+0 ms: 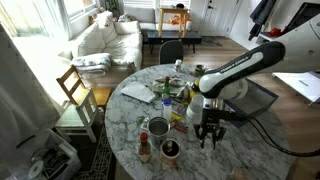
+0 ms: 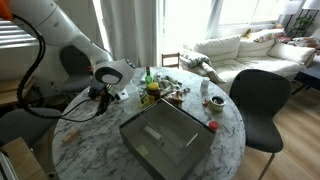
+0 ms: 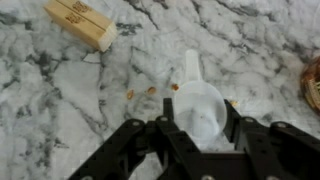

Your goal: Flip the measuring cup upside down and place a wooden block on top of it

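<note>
In the wrist view the measuring cup [image 3: 200, 100] sits between the two black fingers of the gripper [image 3: 198, 128], seen against the marble table [image 3: 60, 110], with its handle pointing to 12 o'clock. The jaws flank the cup's bowl closely (whether they actually press on it, I cannot tell). The wooden block [image 3: 80, 22] lies at about 10 o'clock from the cup, well apart. A few orange crumbs [image 3: 152, 90] dot the marble near the handle, at 9 o'clock. In both exterior views the white arm [image 1: 250, 65] [image 2: 70, 45] reaches down low over the table.

The gripper [image 2: 98, 96] hangs low over the marble table [image 2: 72, 138] near a grey box [image 2: 165, 140].
</note>
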Controlling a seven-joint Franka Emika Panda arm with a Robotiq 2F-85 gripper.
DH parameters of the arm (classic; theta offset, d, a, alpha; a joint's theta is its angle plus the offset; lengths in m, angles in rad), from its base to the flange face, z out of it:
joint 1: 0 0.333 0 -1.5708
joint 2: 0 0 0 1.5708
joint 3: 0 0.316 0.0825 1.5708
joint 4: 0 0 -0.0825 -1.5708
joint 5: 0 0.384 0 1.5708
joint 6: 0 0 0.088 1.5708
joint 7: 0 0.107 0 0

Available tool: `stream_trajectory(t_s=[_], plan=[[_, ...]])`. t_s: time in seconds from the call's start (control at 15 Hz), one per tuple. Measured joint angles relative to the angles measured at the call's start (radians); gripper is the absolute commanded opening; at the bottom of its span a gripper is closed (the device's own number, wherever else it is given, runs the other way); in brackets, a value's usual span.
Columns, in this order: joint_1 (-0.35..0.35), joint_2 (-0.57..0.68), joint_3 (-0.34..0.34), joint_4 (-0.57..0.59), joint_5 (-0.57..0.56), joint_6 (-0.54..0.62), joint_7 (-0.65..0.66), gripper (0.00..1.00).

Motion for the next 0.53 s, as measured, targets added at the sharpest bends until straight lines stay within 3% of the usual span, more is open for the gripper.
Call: stream_trajectory(t_s=[0.07, 0.13, 0.4, 0.53], plan=[[-0.014, -0.006, 0.006, -0.018, 0.038, 0.009, -0.062, 0.73], [-0.027, -0.011, 0.013, -0.032, 0.073, 0.011, -0.125, 0.74], [-0.053, -0.055, 0.032, -0.077, 0.138, 0.008, -0.330, 0.99], [-0.045, -0.097, 0.039, -0.092, 0.130, -0.008, -0.353, 1.00]])
